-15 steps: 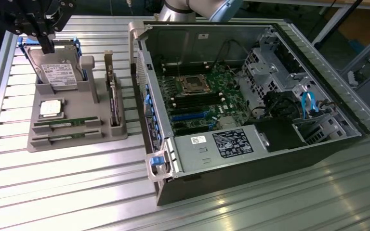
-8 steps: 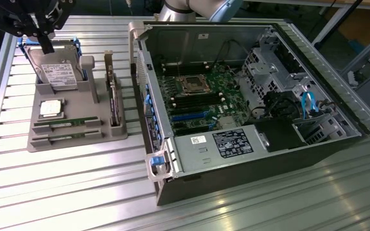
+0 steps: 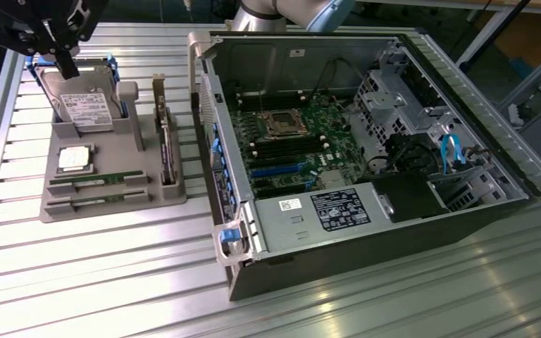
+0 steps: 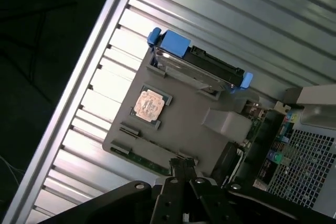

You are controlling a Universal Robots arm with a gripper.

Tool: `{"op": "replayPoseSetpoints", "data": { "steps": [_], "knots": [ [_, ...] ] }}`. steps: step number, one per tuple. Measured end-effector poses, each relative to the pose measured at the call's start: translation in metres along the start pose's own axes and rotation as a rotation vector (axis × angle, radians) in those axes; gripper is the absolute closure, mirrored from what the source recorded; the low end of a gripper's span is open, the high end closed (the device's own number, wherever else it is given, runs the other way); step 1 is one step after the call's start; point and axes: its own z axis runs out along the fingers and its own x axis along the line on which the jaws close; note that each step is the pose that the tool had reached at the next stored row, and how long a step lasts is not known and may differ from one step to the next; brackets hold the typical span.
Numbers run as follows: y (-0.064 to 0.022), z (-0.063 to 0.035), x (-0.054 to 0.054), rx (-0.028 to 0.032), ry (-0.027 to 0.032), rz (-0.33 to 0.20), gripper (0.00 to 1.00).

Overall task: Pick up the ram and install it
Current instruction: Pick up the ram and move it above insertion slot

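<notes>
The hand (image 3: 67, 69) has its fingers pressed together and carries nothing. In the exterior view it hangs at the far-left corner of the counter (image 3: 110, 274), in front of the hard drive (image 3: 84, 107) that stands at the far end of the grey tray (image 3: 125, 165). How high it hangs above the tray is hard to judge from either view.

Near the drive lies the small square processor (image 3: 75, 158). Beyond that, at the near end of the tray, is the ram (image 3: 96, 180): a thin green stick seated in a long slot. A second stick (image 3: 96, 201) lies parallel just beside it in its own slot. The dark expansion card (image 3: 165, 151) stands along the tray's edge on the exterior view's right, between the tray and the open computer case (image 3: 346, 264). The hand is up above the tray near the ram, with only air between them.

The ram looks light and stiff, a bare board that should not flex in a grip. It is probably fragile, though, where the small chips and the contact edge are. It seems to sit edge-up in its slot, so the sound hold is likely a pinch across the two flat faces at mid-length. That would keep the stick level and leave the contact edge free. The faces are smooth and narrow, so a hold off to one end could let it tilt or slip.
</notes>
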Motion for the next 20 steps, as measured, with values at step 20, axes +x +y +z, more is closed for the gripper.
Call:
{"op": "replayPoseSetpoints", "data": {
  "steps": [20],
  "knots": [
    [-0.0001,0.0011,0.0,-0.0099,0.0179,-0.404,0.9]
  ]
}}
